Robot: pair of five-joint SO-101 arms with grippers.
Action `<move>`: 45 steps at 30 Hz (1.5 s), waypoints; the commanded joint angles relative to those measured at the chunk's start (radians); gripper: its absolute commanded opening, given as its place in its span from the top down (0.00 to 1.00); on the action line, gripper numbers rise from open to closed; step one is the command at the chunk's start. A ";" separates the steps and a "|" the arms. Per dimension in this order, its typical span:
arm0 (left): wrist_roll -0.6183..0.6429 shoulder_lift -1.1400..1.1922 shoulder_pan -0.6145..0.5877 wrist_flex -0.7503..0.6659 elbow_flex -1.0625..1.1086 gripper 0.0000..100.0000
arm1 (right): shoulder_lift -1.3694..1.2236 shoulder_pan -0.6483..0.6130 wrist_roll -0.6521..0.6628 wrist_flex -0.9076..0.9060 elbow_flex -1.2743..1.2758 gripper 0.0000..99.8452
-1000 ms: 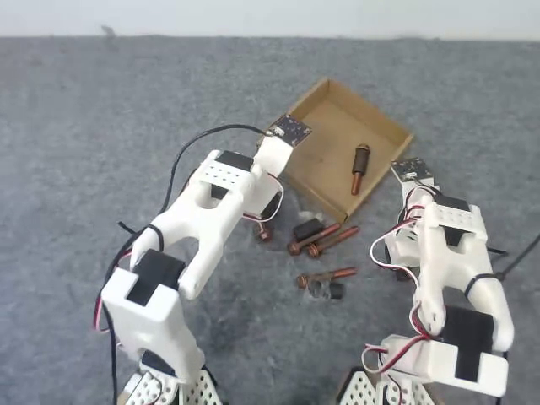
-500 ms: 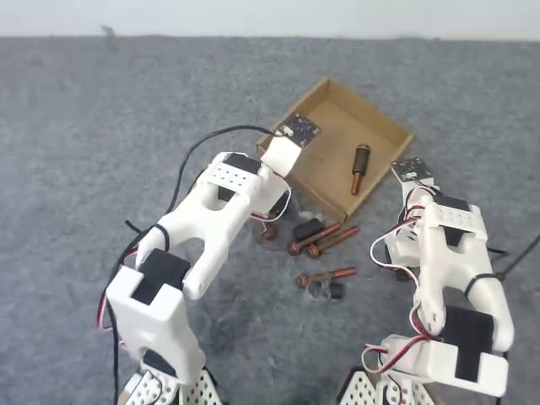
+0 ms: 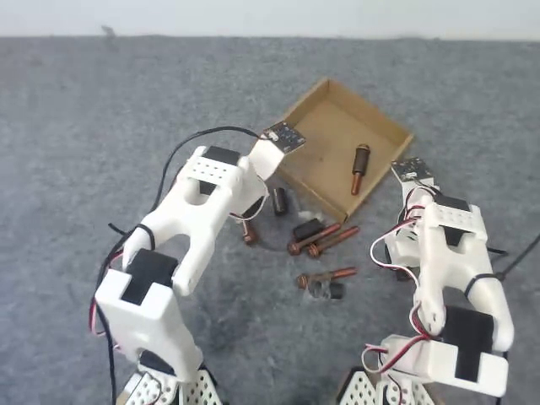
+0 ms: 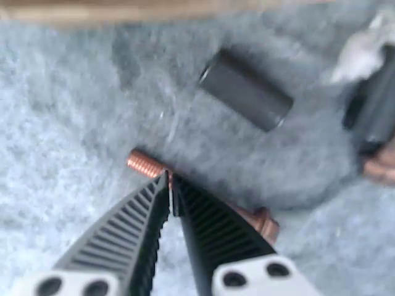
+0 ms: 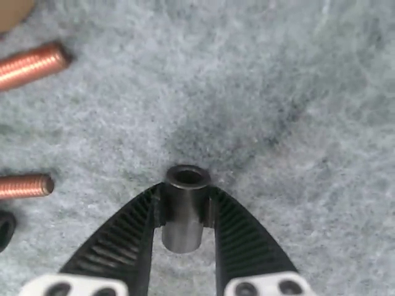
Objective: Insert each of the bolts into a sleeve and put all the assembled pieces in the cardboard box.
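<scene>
The left arm had swung back toward the left of the high view, away from the box (image 3: 329, 139), and its bolt went with it. The left gripper (image 4: 170, 182) was clamped across the bolt (image 4: 144, 164) partway along its shank, just left of centre in the high view. Whether the bolt had cleared the carpet (image 3: 101, 126) could not be told. The retreat uncovered a loose sleeve (image 3: 279, 200) lying just beside the box's near wall.

The right arm had not moved. The right gripper (image 5: 185, 194) was closed on a held sleeve (image 5: 184, 213), upright with its bore facing up. With a bolt and a sleeve each in hand, mating them seemed the likely next step.

The box, upper centre-right, held one assembled piece (image 3: 360, 169). Spare bolts (image 3: 327, 276) lay outside it at mid-frame.
</scene>
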State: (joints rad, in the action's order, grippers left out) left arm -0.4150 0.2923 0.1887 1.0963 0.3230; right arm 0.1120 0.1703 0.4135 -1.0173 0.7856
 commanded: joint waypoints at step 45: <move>0.733 -0.069 0.009 -0.087 0.091 0.89 | -0.001 0.007 -0.006 0.012 -0.020 0.99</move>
State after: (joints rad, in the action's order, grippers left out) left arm 0.3245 0.2279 0.1995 0.9766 0.4611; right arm 0.1120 0.1703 0.4135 -1.0173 0.7856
